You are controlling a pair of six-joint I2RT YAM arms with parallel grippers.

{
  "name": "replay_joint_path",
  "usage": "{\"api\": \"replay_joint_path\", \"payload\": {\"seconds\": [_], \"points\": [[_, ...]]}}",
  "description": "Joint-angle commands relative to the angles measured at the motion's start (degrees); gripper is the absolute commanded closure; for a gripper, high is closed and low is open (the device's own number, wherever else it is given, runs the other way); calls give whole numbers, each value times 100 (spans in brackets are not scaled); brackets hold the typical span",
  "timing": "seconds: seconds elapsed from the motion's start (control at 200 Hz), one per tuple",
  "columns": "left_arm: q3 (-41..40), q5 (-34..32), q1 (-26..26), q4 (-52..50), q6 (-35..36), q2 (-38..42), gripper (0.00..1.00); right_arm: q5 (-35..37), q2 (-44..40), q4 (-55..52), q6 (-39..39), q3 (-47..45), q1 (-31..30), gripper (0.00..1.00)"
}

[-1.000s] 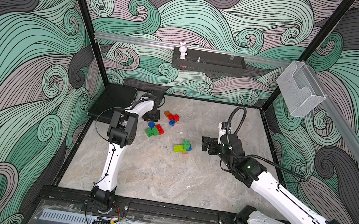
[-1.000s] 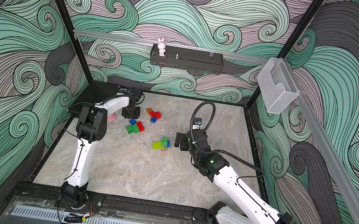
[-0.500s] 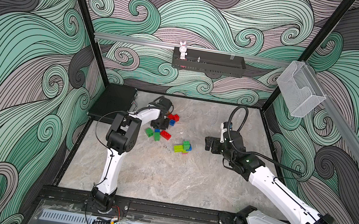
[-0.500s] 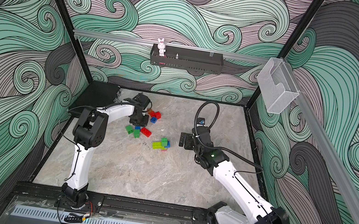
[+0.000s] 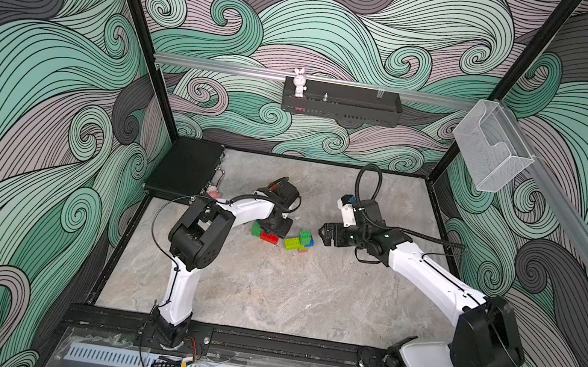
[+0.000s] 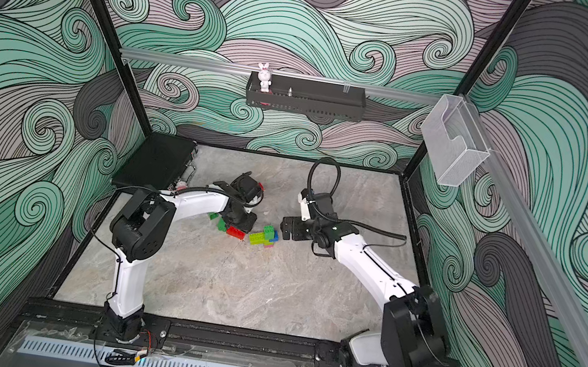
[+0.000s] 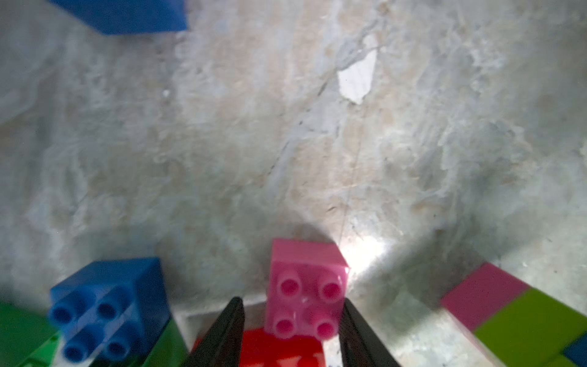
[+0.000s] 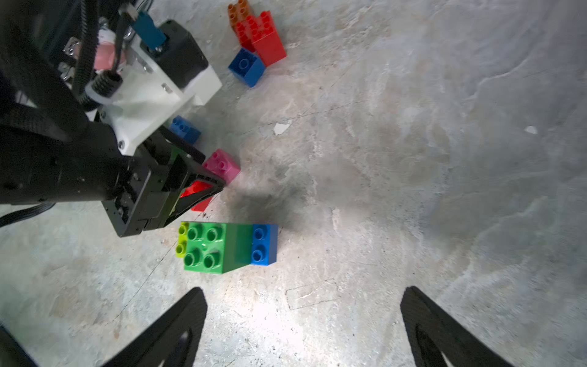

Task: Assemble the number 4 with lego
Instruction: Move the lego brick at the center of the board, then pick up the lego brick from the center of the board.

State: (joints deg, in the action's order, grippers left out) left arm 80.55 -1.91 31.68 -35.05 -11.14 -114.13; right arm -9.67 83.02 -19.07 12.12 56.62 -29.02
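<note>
Left hand: fingers apart, flanking the pink brick, which touches the red brick.
Right hand: spread wide, empty, near the green-blue cluster on the worktop.
Risk: back out crooked and you'll knock the pink one askew.

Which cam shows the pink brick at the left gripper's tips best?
Left wrist: the pink brick sits close up between the left gripper's fingers, studs visible. Right wrist shows it small, partly behind that gripper. In both top views the gripper hides it.

Perhaps a dozen lego bricks and one rabbit figure.
</note>
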Motion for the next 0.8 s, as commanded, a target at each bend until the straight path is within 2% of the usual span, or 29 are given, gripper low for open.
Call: {"api": "replay_joint_path", "payload": {"seconds": [0.0, 0.155, 0.315, 0.39, 0.545, 0.796], "points": [[-36, -423, -179, 82, -266, 608, 37, -742, 281, -123, -487, 402, -16, 5], [-636, -560, -653, 339, -904, 1338, 29, -1055, 927, -820, -1238, 1195, -265, 10], [-1388, -759, -1111, 512, -1548, 2201, 24, -499, 1789, -1557, -1921, 2243, -744, 14], [-1715, -924, -1240, 492, -1851, 2561, 18, -249, 2302, -2043, -1990, 2947, -920, 17], [-2190, -1069, -1459, 383, -2212, 3095, 5, 221, 3355, -2780, -1962, 4170, -1299, 30], [-2561, -851, -1588, 336, -2487, 3418, 3, 825, 4733, -3607, -2041, 5706, -1443, 42]]}}
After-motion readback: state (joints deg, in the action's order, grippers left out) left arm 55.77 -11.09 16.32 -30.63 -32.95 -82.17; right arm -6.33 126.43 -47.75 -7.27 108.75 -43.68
